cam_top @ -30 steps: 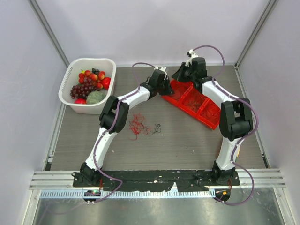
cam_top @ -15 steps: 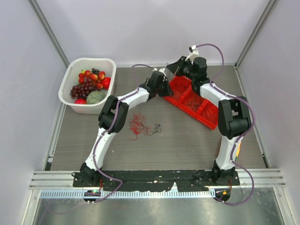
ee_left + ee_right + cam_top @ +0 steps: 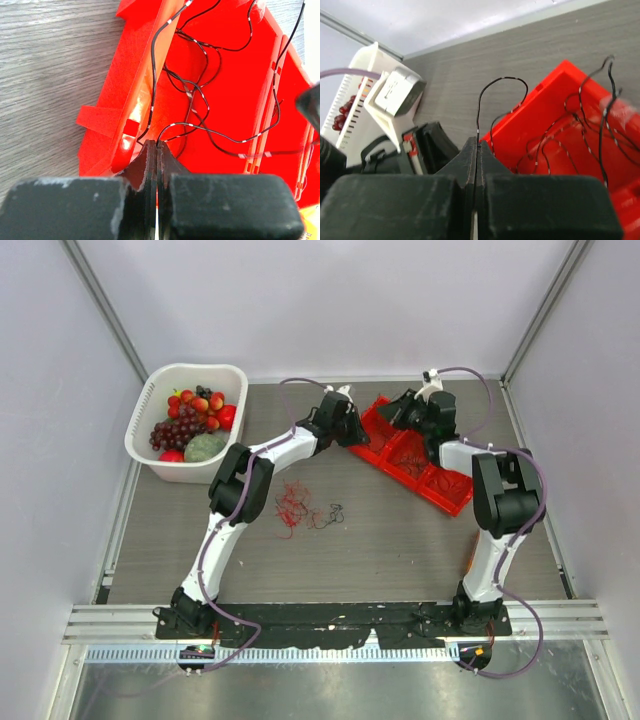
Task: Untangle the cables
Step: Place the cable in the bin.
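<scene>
The cables are a black tangle with white marks. They lie in the red tray, beside the left arm. Both grippers hold them, at the red tray. The left gripper is squeezed tight on a thin black wire at the tray's edge. The right gripper pinches a black strand that loops up beside the tray.
</scene>
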`<move>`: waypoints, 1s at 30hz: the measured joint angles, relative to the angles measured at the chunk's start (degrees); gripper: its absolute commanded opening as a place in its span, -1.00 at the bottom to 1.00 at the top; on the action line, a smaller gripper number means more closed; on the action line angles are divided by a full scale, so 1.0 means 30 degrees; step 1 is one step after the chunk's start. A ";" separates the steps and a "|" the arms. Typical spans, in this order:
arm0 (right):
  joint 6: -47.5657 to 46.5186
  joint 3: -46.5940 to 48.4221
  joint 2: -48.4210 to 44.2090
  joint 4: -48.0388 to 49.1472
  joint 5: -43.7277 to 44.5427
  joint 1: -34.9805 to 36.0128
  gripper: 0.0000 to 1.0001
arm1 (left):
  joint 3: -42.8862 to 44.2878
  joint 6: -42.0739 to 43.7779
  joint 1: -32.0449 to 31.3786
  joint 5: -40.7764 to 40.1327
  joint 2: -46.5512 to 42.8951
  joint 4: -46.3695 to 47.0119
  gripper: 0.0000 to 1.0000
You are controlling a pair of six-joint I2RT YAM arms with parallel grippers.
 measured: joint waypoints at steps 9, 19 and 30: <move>-0.2229 -0.3147 -0.4991 -0.1741 0.1603 0.0124 -0.99 | -0.0248 0.0000 0.0066 0.0022 -0.0087 0.0277 -1.00; -0.2958 -0.0976 -0.2047 -0.3927 0.2244 0.0124 -0.98 | -0.0284 -0.0022 0.0146 0.0044 -0.0138 0.0262 -1.00; -0.3526 0.2579 0.0372 -0.8998 0.3694 0.0313 -0.99 | -0.0277 0.0051 0.0248 0.0510 -0.0991 -0.0656 -0.04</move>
